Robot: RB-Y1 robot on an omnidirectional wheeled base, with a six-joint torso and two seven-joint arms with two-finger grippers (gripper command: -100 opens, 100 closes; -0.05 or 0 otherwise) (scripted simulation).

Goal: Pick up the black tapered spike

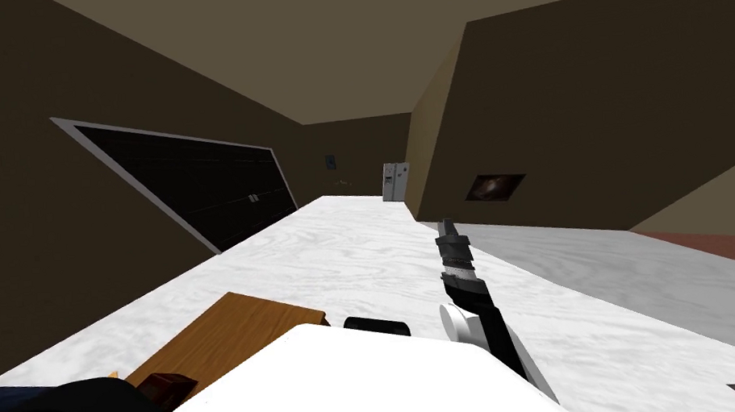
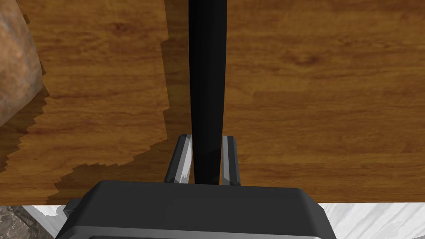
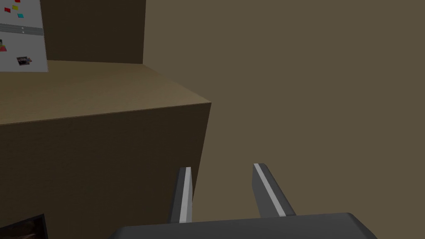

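Observation:
The black tapered spike [image 2: 206,74] is long and smooth. It runs out from between the fingers of my left gripper [image 2: 206,137], over a brown wooden tabletop [image 2: 311,103]. The left gripper is shut on it, both blades pressing the spike's narrower end. A jagged shadow lies on the wood beside the spike. My right arm reaches forward over the white floor, with its gripper [image 1: 445,228] held high. In the right wrist view the right gripper [image 3: 222,174] is open with nothing between its fingers.
A brown lumpy object [image 2: 16,62] sits on the table close to the spike. The wooden table [image 1: 230,338] is low on my left. White floor [image 1: 345,249] stretches ahead to a pale fridge [image 1: 395,181]. A dark double door [image 1: 195,187] is on the left wall.

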